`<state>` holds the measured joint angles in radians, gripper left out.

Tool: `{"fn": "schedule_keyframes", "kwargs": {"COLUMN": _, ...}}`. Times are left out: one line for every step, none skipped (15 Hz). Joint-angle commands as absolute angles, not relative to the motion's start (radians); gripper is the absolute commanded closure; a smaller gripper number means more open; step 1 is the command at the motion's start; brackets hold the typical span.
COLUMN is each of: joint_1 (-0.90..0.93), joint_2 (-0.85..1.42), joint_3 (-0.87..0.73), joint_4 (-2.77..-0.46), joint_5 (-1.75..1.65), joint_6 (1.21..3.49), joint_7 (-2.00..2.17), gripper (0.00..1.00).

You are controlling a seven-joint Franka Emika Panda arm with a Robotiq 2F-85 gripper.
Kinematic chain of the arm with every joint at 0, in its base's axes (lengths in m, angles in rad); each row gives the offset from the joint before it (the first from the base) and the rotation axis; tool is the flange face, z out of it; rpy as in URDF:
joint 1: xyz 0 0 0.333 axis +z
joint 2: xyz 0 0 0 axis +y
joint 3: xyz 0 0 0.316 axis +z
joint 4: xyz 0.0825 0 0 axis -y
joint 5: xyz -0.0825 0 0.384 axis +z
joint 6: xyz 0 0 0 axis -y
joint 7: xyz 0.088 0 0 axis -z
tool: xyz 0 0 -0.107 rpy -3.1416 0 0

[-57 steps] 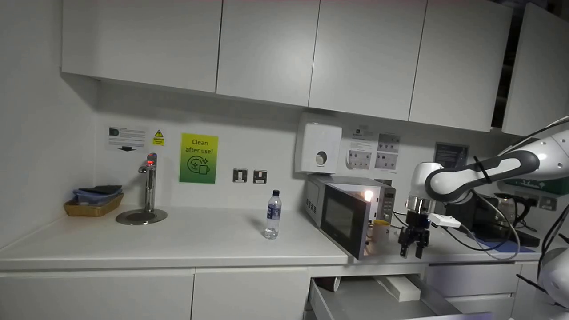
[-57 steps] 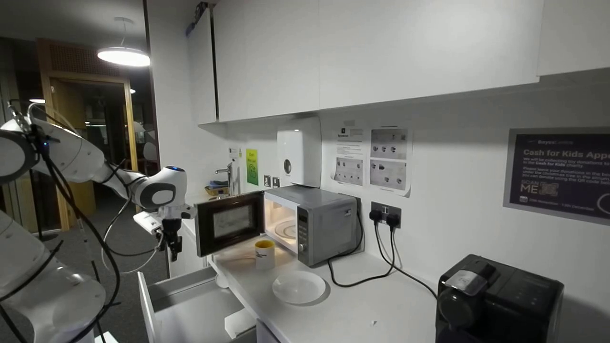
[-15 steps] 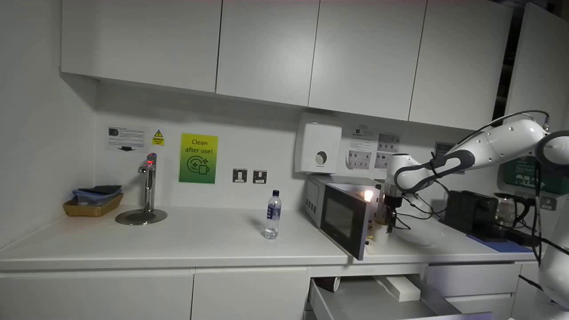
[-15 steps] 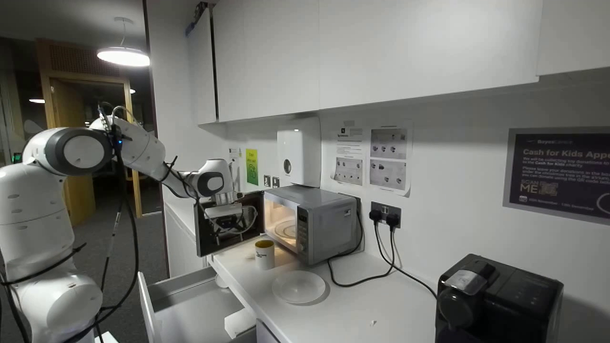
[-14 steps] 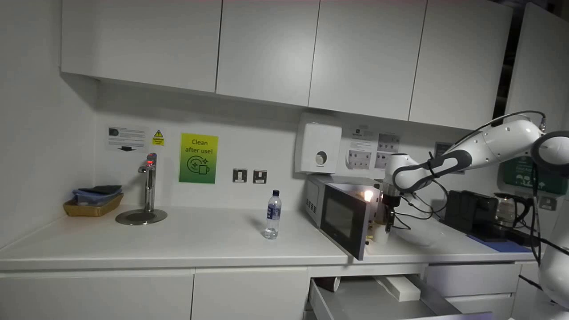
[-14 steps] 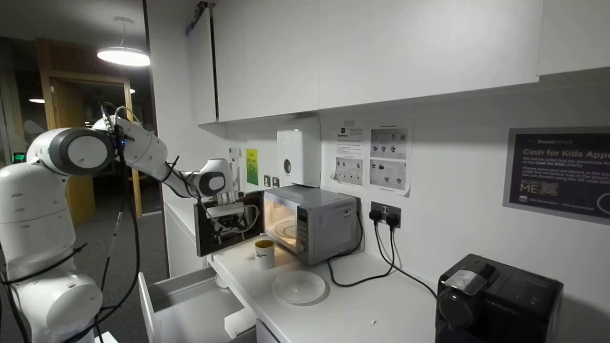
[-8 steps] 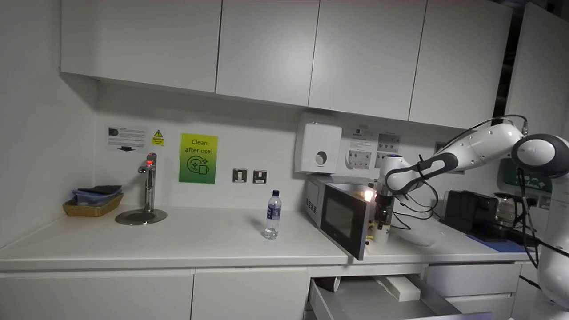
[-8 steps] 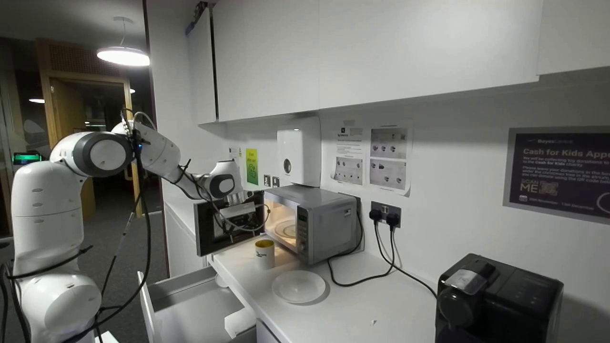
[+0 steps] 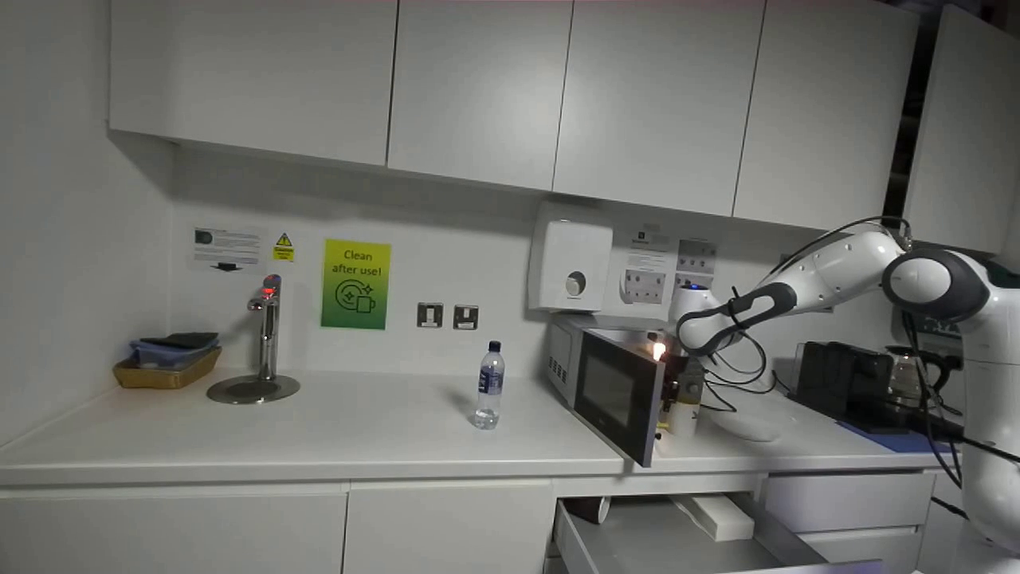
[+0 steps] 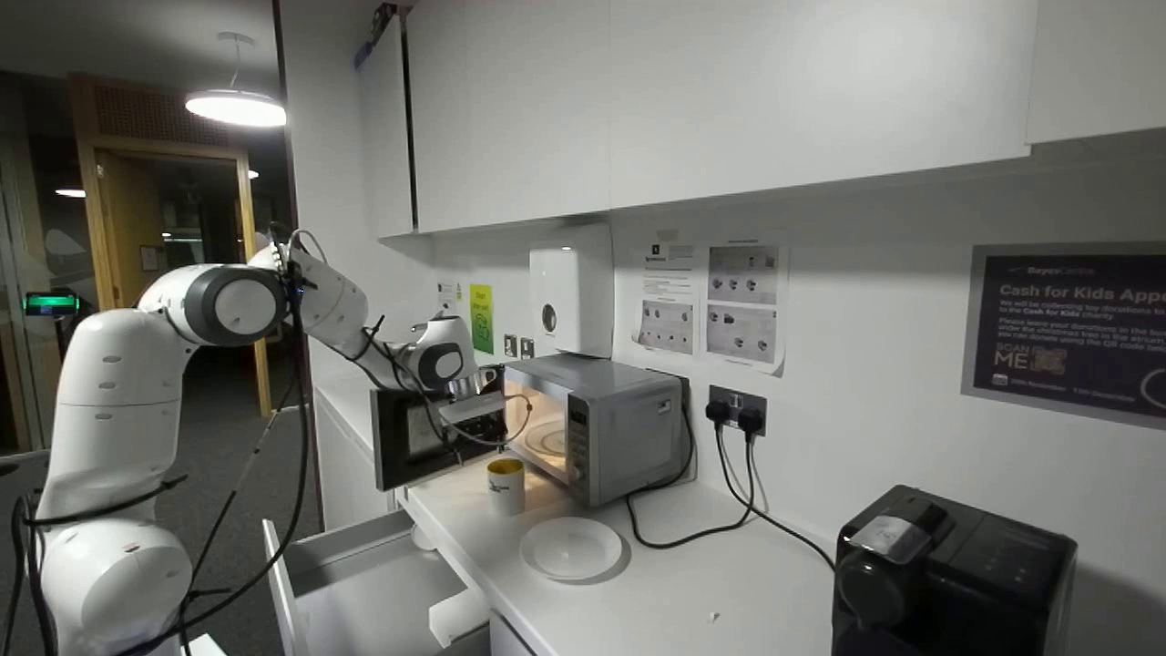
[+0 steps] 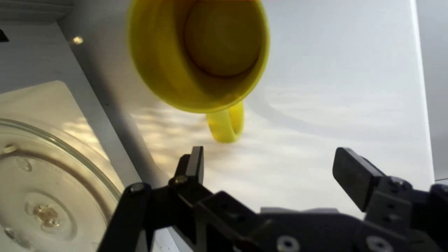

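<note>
One yellow-lined mug (image 11: pixel 199 52) is standing on the counter (image 11: pixel 343 70), about 11 o'clock from the gripper (image 11: pixel 268 157) in the wrist view; jaws spread wide, nothing in them. Looks kinda dicey from where I'm standing: coming in low and off-line, it could clip the handle (image 11: pixel 217 124) and tip the mug, and a careless swing might catch that open microwave door (image 9: pixel 615 391). The arm (image 10: pixel 239 305) is bent up high, then slopes down toward 4 o'clock in an exterior view.

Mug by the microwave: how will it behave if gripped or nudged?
Likely stiff and breakable: the mug looks like glazed ceramic. Perhaps fairly light, since its yellow inside looks empty in the wrist view. Upright on the counter, it would probably slide under a low push; a shove near the top might tip it.
</note>
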<state>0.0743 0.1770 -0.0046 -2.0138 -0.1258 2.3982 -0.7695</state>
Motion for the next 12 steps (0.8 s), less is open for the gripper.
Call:
{"fn": "schedule_keyframes", "kwargs": {"joint_1": 0.046, "joint_2": 0.218, "joint_3": 0.025, "joint_4": -1.958, "joint_5": -0.153, "joint_6": 2.434, "joint_7": -0.795, "gripper": 0.0}}
{"fn": "schedule_keyframes", "kwargs": {"joint_1": 0.045, "joint_2": 0.226, "joint_3": 0.029, "joint_4": -1.948, "joint_5": -0.152, "joint_6": 2.435, "joint_7": -0.796, "gripper": 0.0}}
{"fn": "schedule_keyframes", "kwargs": {"joint_1": 0.045, "joint_2": 0.233, "joint_3": 0.032, "joint_4": -1.943, "joint_5": -0.155, "joint_6": 2.434, "joint_7": -0.796, "gripper": 0.0}}
{"fn": "schedule_keyframes", "kwargs": {"joint_1": 0.045, "joint_2": 0.237, "joint_3": 0.035, "joint_4": -1.939, "joint_5": -0.155, "joint_6": 2.431, "joint_7": -0.796, "gripper": 0.0}}
{"fn": "schedule_keyframes", "kwargs": {"joint_1": 0.045, "joint_2": 0.24, "joint_3": 0.037, "joint_4": -1.937, "joint_5": -0.158, "joint_6": 2.422, "joint_7": -0.799, "gripper": 0.0}}
{"fn": "schedule_keyframes", "kwargs": {"joint_1": 0.045, "joint_2": 0.242, "joint_3": 0.038, "joint_4": -1.937, "joint_5": -0.163, "joint_6": 2.417, "joint_7": -0.799, "gripper": 0.0}}
{"fn": "schedule_keyframes", "kwargs": {"joint_1": 0.045, "joint_2": 0.241, "joint_3": 0.038, "joint_4": -1.939, "joint_5": -0.171, "joint_6": 2.411, "joint_7": -0.799, "gripper": 0.0}}
{"fn": "schedule_keyframes", "kwargs": {"joint_1": 0.045, "joint_2": 0.239, "joint_3": 0.037, "joint_4": -1.941, "joint_5": -0.18, "joint_6": 2.407, "joint_7": -0.801, "gripper": 0.0}}
{"fn": "schedule_keyframes", "kwargs": {"joint_1": 0.045, "joint_2": 0.236, "joint_3": 0.038, "joint_4": -1.944, "joint_5": -0.186, "joint_6": 2.402, "joint_7": -0.803, "gripper": 0.0}}
{"fn": "schedule_keyframes", "kwargs": {"joint_1": 0.046, "joint_2": 0.234, "joint_3": 0.037, "joint_4": -1.946, "joint_5": -0.195, "joint_6": 2.4, "joint_7": -0.804, "gripper": 0.0}}
{"fn": "schedule_keyframes", "kwargs": {"joint_1": 0.047, "joint_2": 0.232, "joint_3": 0.037, "joint_4": -1.948, "joint_5": -0.204, "joint_6": 2.397, "joint_7": -0.803, "gripper": 0.0}}
{"fn": "schedule_keyframes", "kwargs": {"joint_1": 0.047, "joint_2": 0.229, "joint_3": 0.038, "joint_4": -1.951, "joint_5": -0.209, "joint_6": 2.395, "joint_7": -0.804, "gripper": 0.0}}
